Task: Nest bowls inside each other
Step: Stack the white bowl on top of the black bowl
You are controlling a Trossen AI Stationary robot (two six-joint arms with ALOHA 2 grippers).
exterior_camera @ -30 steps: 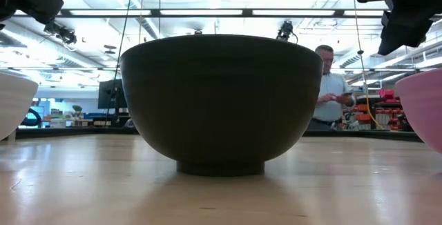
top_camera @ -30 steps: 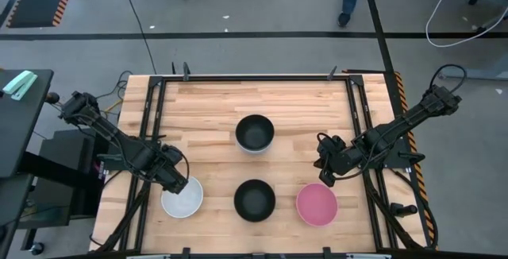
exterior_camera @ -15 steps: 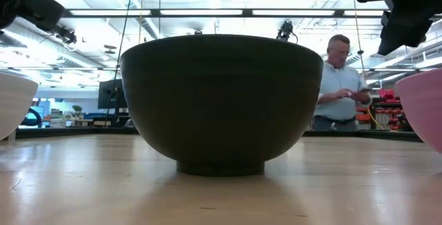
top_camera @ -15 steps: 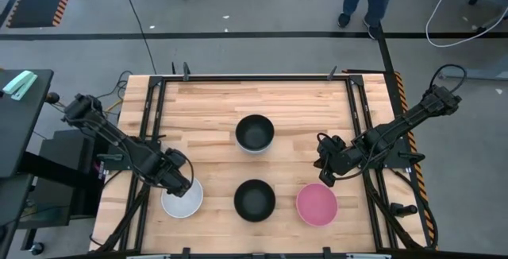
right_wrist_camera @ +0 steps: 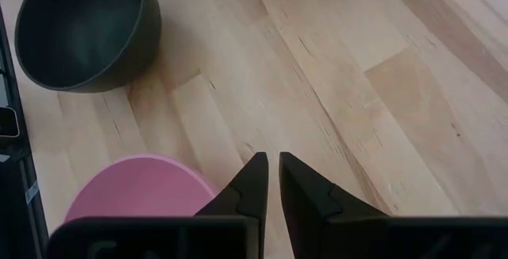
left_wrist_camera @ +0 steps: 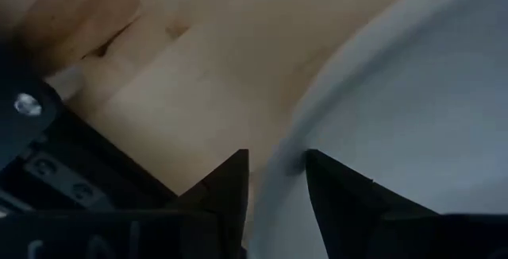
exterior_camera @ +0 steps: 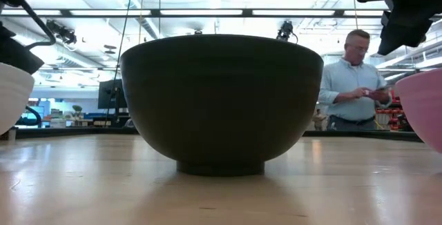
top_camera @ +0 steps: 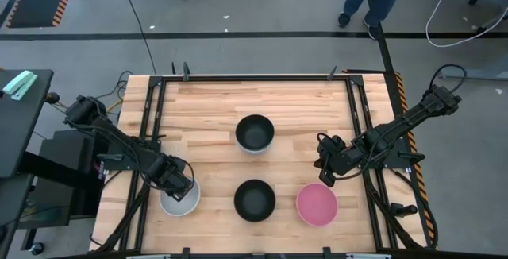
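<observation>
My left gripper (top_camera: 179, 186) is down at the white bowl (top_camera: 182, 203) near the table's near left corner, its fingers astride the bowl's far left rim. A black bowl (top_camera: 254, 199) stands on its foot in the near middle and fills the low view (exterior_camera: 221, 101). The pink bowl (top_camera: 317, 204) stands near right. Another black bowl (top_camera: 254, 132) sits inside a pale bowl at the table's middle. My right gripper (top_camera: 325, 172) hangs shut above bare wood just beyond the pink bowl (right_wrist_camera: 135, 191). My left gripper has the white bowl's rim (left_wrist_camera: 279, 181) between its two fingers, one finger (left_wrist_camera: 337, 191) inside the bowl and one (left_wrist_camera: 226, 191) outside it. The fingers come from above, slanting from the table's left. The bowl's foot is hidden from these views.
Black rails (top_camera: 151, 132) run along the table's left and right sides. Bare wood lies at the far half of the table (top_camera: 254, 96). A person (exterior_camera: 356, 80) stands in the room behind the table.
My left gripper has moved down and toward the near edge onto the white bowl's far left rim. In the low view the white bowl's rim now stands slightly higher than before. The person behind the table has walked to the right.
</observation>
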